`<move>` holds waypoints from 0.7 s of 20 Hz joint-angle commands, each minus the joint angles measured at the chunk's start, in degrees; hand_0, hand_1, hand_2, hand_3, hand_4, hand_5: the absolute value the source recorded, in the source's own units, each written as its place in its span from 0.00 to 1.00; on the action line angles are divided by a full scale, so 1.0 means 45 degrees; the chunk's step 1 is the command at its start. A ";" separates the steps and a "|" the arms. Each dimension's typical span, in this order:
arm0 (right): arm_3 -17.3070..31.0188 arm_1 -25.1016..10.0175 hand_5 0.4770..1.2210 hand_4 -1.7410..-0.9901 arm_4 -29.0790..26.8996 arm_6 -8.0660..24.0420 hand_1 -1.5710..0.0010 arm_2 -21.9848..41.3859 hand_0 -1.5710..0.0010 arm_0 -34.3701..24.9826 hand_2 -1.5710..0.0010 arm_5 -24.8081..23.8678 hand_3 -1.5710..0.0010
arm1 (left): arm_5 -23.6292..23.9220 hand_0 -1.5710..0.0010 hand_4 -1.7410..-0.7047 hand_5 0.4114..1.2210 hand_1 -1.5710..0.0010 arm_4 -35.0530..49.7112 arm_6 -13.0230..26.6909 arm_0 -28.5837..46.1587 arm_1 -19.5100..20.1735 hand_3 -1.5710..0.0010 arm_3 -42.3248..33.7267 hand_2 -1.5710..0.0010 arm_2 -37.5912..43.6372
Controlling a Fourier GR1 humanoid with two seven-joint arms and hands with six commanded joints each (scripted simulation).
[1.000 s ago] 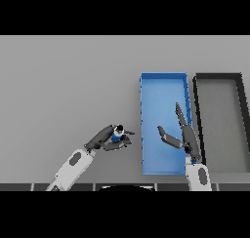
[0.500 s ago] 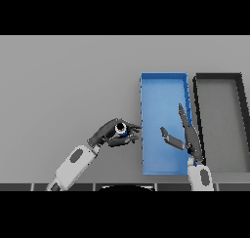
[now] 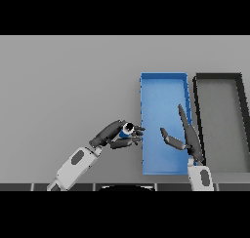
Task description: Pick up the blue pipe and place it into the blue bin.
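A grey counter (image 3: 63, 86) carries two long trays side by side: a dark bin (image 3: 240, 129) beyond the right hand's fingers, on the far side from the left hand, and the blue bin (image 3: 163, 88), whose open floor lies between the two hands. The right hand (image 3: 188, 137) hangs over the blue bin's near right portion, fingers straight and spread with the thumb held apart, gripping nothing. The left hand (image 3: 111, 136) holds the blue pipe (image 3: 127, 130), fingers and thumb curled round it, its pale open end facing up and its far tip still short of the bin's left wall. Over the past second the left hand has carried the pipe sideways toward the bin, from a spot well clear of the wall to a position where its fingertips nearly meet the rim; the right hand has barely shifted. That travel suggests the pickup is done and the carry is close to finished, with the pipe apparently lifted off the counter, though its height cannot be read for certain from above. What remains, by this view, is to bring the pipe past the left wall and over the blue floor before the fingers let go; released here, it could strike the rim and fall outside.
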 commanded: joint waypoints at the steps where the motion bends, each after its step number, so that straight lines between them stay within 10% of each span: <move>1: 0.0050 -0.0031 0.17 0.75 -0.0117 -0.0095 1.00 -0.0091 1.00 -0.0109 1.00 0.0030 1.00 | -0.0031 0.00 0.00 1.00 0.00 0.0042 0.0018 -0.0109 0.0008 0.05 0.0005 0.00 0.0057; 5: -0.1071 -0.0678 0.15 0.70 -0.3233 -0.0385 1.00 -0.0506 1.00 -0.0432 1.00 0.2211 1.00 | -0.0143 0.00 0.00 1.00 0.00 0.0002 0.0019 -0.0071 0.0026 0.05 0.0198 0.00 0.0015; 14: -0.3352 -0.2887 0.03 0.58 -0.6780 0.3781 1.00 0.0954 1.00 -0.3391 1.00 0.4985 1.00 | -0.0262 0.00 0.00 1.00 0.00 -0.0188 -0.0114 -0.0140 0.0137 0.05 0.0169 0.00 -0.0053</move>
